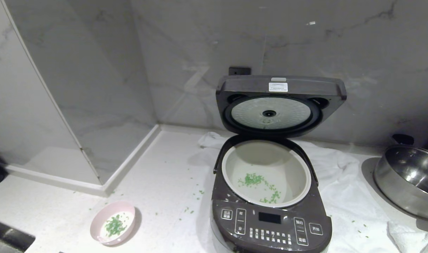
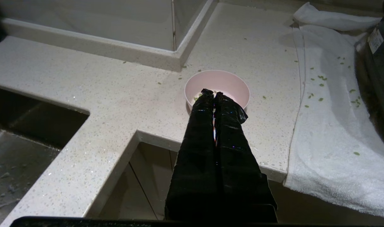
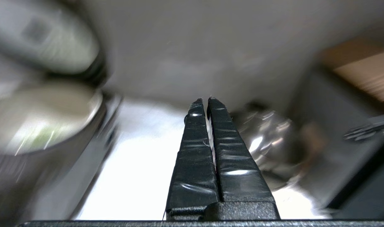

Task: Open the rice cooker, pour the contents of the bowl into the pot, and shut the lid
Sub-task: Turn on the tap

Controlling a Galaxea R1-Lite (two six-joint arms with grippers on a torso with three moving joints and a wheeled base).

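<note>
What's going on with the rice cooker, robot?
Both end effectors shut, empty: left, right. Lid up, green bits in pot, some left in bowl. Nothing in the way.

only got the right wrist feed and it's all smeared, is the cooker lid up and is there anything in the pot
Observer: Yes. In the head view the lid stands fully open behind the rice cooker, and the pot holds scattered green bits.
Operator: so the bowl's empty?
Observer: No. The bowl sits on the counter to the cooker's left, with green bits inside.
Operator: where's the left gripper
Observer: The left gripper is shut and empty, off the counter's edge, pointing towards the bowl.
Operator: any spill?
Observer: Green bits lie on the counter and on the white towel under the cooker.
</note>
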